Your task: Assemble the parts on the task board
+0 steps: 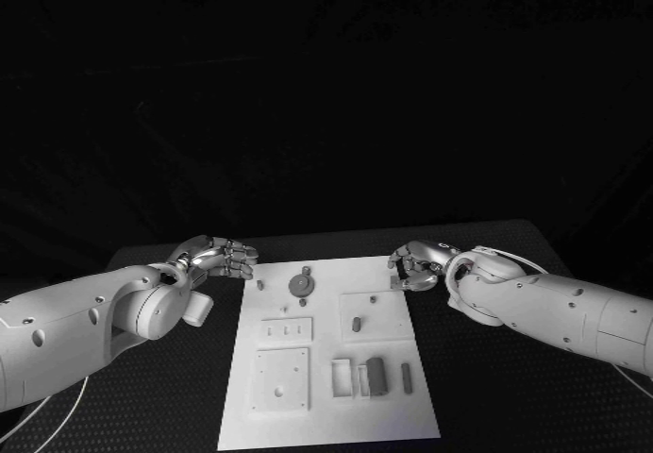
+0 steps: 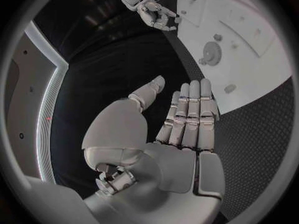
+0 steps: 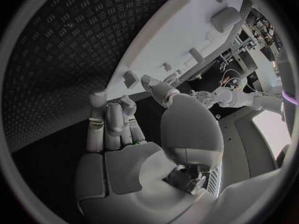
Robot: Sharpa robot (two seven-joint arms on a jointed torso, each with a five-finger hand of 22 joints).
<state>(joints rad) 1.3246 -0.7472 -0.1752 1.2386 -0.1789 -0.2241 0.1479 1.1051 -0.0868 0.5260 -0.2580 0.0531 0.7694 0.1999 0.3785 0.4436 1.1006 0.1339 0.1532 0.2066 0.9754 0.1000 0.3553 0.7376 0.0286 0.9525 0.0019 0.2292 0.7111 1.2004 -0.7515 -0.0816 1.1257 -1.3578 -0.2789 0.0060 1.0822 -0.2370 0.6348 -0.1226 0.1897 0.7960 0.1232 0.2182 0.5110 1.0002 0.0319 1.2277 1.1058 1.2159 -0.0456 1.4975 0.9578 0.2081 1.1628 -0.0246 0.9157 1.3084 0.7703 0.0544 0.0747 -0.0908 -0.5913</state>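
Observation:
The white task board [image 1: 335, 417] lies in the middle of the black table. On its far end lies a round gear [image 1: 301, 283], with a short peg [image 1: 357, 324] and a grey block [image 1: 375, 376] nearer me. My left hand [image 1: 218, 257] hovers beside the board's far left corner, fingers straight and together, thumb apart, holding nothing [image 2: 187, 119]. My right hand [image 1: 419, 265] is at the board's far right corner, fingers slightly bent, nothing in it [image 3: 118, 124]. The left wrist view also has the board [image 2: 264, 72], the gear [image 2: 212, 53] and the right hand [image 2: 154, 12].
Recessed square plates [image 1: 283, 379] sit in the board's near left part. A slim grey pin [image 1: 406, 376] lies by the block. Black ridged table [image 1: 517, 396] surrounds the board on both sides. The right wrist view shows the board [image 3: 181, 35] with raised parts [image 3: 225, 19].

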